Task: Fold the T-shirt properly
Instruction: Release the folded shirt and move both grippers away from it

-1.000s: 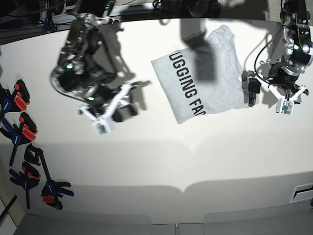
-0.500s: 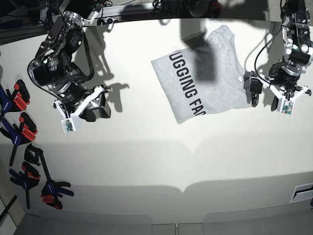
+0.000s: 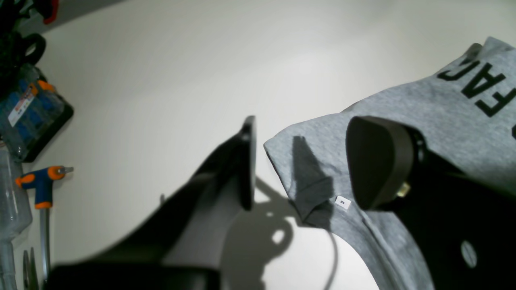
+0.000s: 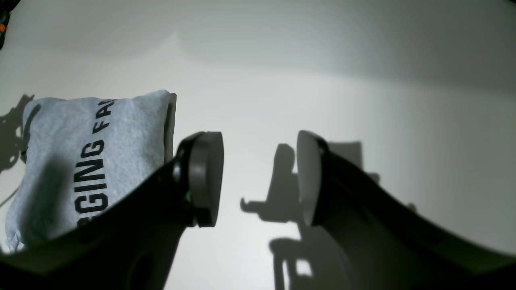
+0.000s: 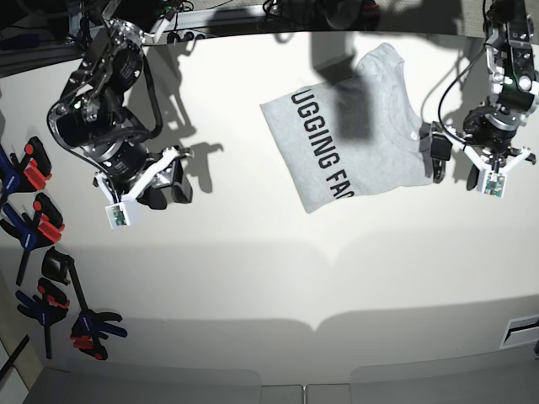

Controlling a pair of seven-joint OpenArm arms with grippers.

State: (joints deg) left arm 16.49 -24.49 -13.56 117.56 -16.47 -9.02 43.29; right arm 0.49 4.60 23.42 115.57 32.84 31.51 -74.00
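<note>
The left gripper (image 3: 310,161) stands open, holding nothing, with the folded T-shirt (image 3: 443,121)'s collar corner lying between its jaws, apparently loose. It should close low enough to catch every layer. The right gripper (image 4: 260,177) is open and empty, the shirt lying beside one jaw.

The base view looks down from high above on the whole table (image 5: 253,278). Each wrist view sits close behind its own fingers, low over the table. All three share the shirt (image 5: 354,126) (image 3: 403,121) (image 4: 80,161).
</note>
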